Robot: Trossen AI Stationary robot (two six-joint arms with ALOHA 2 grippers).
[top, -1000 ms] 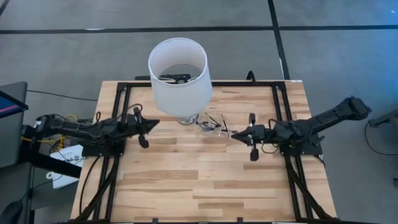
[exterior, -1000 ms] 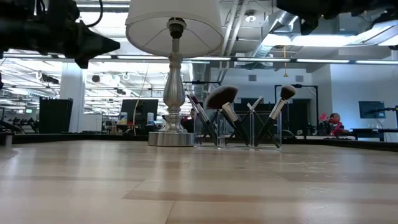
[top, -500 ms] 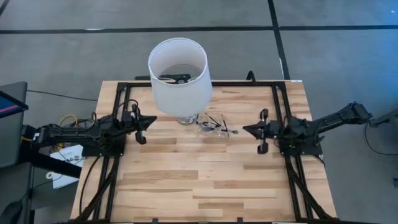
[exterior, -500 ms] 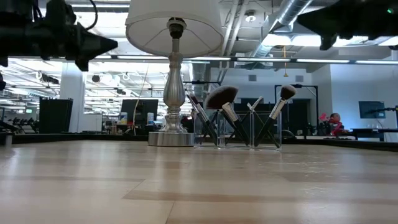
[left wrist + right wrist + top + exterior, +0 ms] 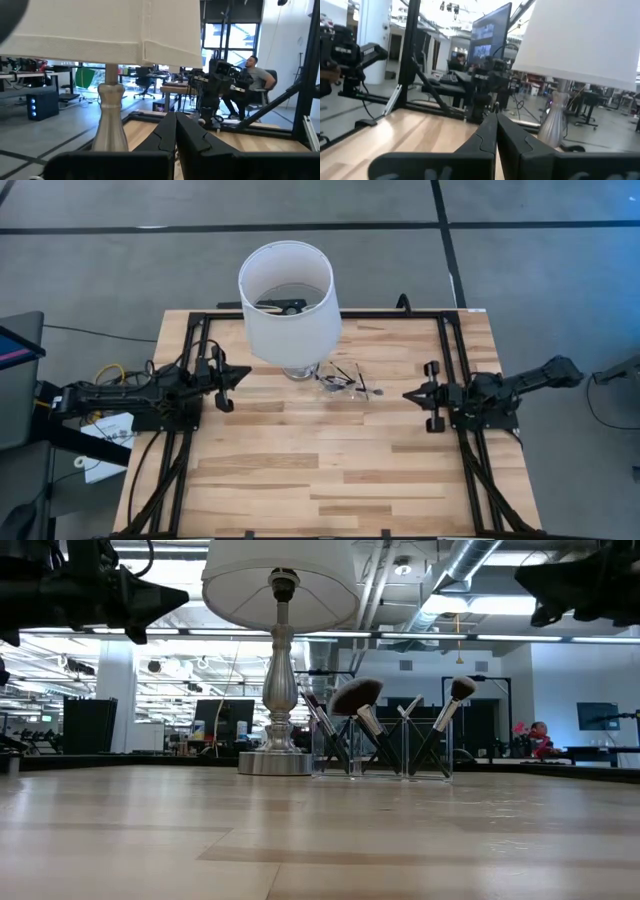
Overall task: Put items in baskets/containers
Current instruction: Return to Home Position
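From above, the left gripper and right gripper are held at the worktop's sides, apart from the clear tray, seemingly as nothing lies loose; low down, the brushes are seen leaning inside it; in the wrist views, both grippers' fingers are pressed together, empty.

We log two matte-black jointed arms; left gripper and right gripper taper to dark wedges; black cables trail from both bases (yellow wires at left).
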